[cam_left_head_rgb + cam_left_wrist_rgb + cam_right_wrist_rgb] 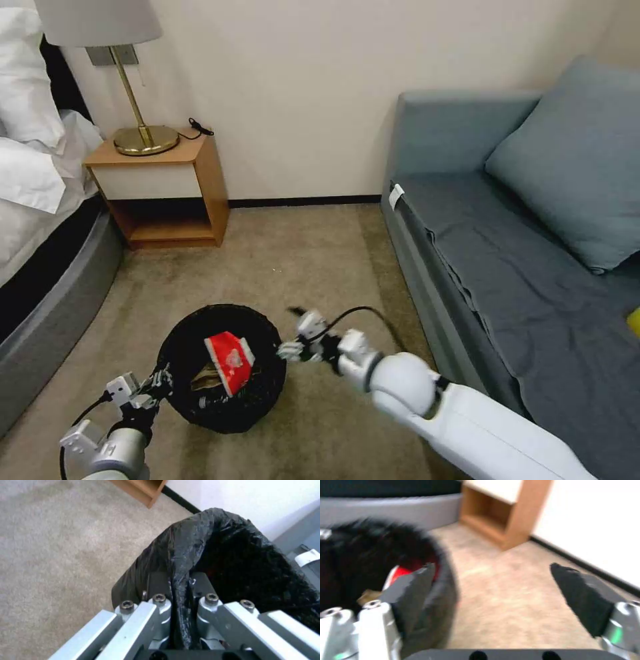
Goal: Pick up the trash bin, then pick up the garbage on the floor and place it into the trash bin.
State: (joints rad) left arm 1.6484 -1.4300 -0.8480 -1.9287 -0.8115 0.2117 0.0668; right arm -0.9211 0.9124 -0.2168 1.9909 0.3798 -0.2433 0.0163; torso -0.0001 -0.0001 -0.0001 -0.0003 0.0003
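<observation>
The trash bin [223, 370] is held off the carpet by the left gripper [157, 383], clamped on its rim w/ thin slippery bag liner — light, stiff. Red-white snack packet [230, 360] lies inside; right gripper [293, 348], beside the rim, is spread wide.

Beige carpet floor [293, 260], worn darker in a strip along the sofa. Wooden nightstand [163, 193] stands on it at the far wall edge, beside the bed [47, 293]. Grey sofa [507, 267] along the right edge. Near edge: black trash bin [267, 393], whether resting on the carpet or lifted cannot be told.
</observation>
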